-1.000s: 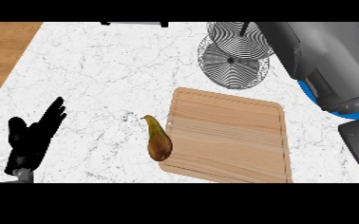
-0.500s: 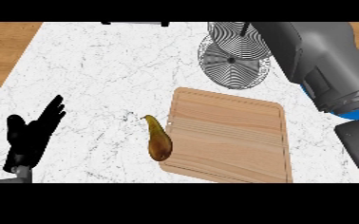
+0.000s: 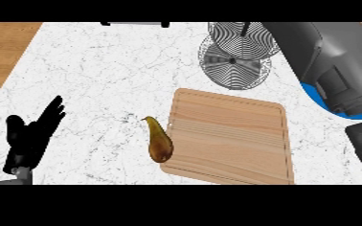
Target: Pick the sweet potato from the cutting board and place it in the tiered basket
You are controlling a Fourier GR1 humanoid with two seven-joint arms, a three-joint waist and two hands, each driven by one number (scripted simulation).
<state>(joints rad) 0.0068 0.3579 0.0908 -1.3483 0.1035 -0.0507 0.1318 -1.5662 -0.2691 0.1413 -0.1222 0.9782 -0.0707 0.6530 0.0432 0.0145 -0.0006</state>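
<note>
- At about seven o'clock from the middle of the marbled tabletop [image 3: 113,67], the sweet potato [image 3: 159,140] lies along the left edge of the cutting board [image 3: 233,136], partly on the wood, its thin curved tip pointing to eleven o'clock.
- At one o'clock from the board stands the tiered basket [image 3: 235,52], two round wire trays overlapping, well apart from the sweet potato.
- At the eight o'clock edge, the left robot hand [image 3: 28,139] rests with fingers straight and spread, holding nothing.
- At three o'clock a grey right forearm [image 3: 322,62] crosses the view; its robot hand is out of sight.
</note>
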